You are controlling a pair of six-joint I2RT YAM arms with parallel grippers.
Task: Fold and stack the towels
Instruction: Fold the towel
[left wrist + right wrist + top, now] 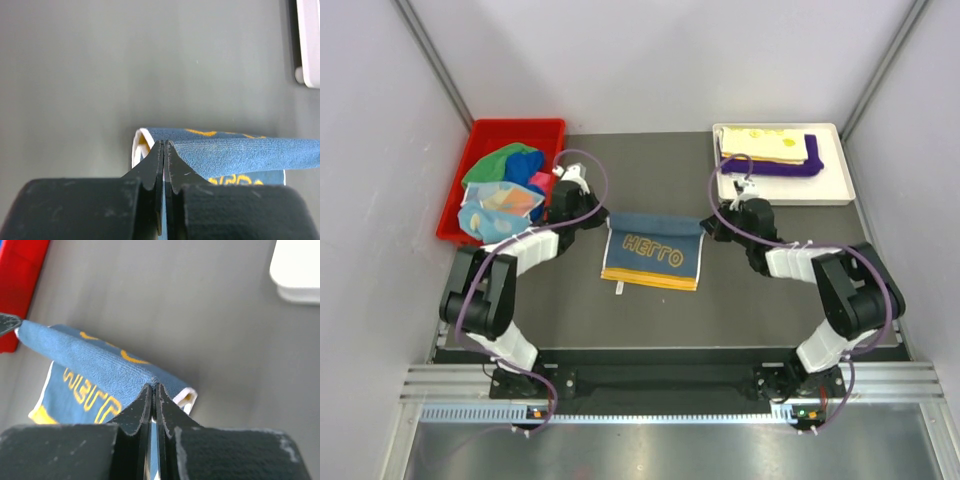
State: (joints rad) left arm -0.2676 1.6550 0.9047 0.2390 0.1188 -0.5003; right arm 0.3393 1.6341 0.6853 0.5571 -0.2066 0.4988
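Observation:
A navy towel [653, 252] with yellow lettering hangs stretched between my two grippers, its lower yellow-bordered edge resting on the dark table. My left gripper [601, 222] is shut on the towel's upper left corner, and my right gripper [708, 228] is shut on the upper right corner. In the left wrist view the closed jaws of the left gripper [164, 143] pinch the folded blue edge of the towel [240, 152]. The right wrist view shows the right gripper [153, 386] pinching the same towel [95, 365]. A folded yellow towel [765, 143] lies on a purple towel [790, 169].
A red bin [480, 135] at the back left holds crumpled towels [500, 190] in green, blue, pink and orange with teal. A white tray [830, 185] at the back right carries the folded stack. Grey walls close in both sides and the back.

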